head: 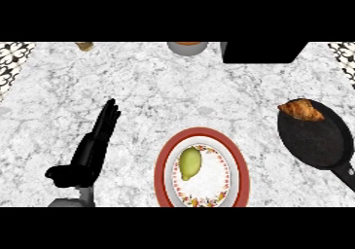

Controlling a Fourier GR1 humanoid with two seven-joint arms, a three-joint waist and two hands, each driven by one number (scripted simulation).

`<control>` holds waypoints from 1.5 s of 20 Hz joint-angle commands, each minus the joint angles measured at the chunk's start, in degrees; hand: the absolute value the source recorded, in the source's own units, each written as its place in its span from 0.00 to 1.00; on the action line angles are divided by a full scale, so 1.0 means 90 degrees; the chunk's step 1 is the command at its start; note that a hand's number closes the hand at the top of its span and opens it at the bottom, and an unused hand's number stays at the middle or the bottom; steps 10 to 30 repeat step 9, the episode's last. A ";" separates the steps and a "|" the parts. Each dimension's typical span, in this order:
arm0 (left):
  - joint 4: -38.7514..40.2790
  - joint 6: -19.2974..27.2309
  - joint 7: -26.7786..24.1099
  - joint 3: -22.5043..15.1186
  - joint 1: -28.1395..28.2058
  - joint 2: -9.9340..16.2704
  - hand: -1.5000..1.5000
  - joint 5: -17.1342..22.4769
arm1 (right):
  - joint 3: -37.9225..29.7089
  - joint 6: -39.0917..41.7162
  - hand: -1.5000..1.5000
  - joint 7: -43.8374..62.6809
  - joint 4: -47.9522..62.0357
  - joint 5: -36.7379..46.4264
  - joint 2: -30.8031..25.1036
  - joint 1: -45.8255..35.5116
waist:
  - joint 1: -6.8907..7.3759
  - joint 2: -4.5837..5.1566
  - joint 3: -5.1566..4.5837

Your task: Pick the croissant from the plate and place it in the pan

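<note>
The croissant (300,109) lies at the far rim of the pan (316,141). The left hand (90,151) rests with fingers straight, holding nothing, left of the plate (166,168).

White-grey marbled counter (172,87), black block (262,52) at far edge, patterned tile (9,61) — both corners

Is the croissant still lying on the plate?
No, the croissant rests on the far rim of the pan, and the plate holds only a green fruit.
</note>
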 commanded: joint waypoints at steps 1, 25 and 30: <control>-0.0224 0.0022 0.0152 -0.0093 0.0056 -0.0058 0.50 -0.0083 | 0.0015 0.0581 0.00 -0.0533 0.0483 0.0026 -0.0328 -0.0072 | 0.0031 0.0006 0.0005; 0.0118 -0.0073 -0.0111 0.0047 0.0020 -0.0063 0.50 -0.0077 | 0.0220 -0.0603 0.00 -0.0620 -0.0400 0.0097 0.0253 0.0287 | -0.0004 0.0002 -0.0002; 0.0118 -0.0073 -0.0111 0.0047 0.0020 -0.0063 0.50 -0.0077 | 0.0220 -0.0603 0.00 -0.0620 -0.0400 0.0097 0.0253 0.0287 | -0.0004 0.0002 -0.0002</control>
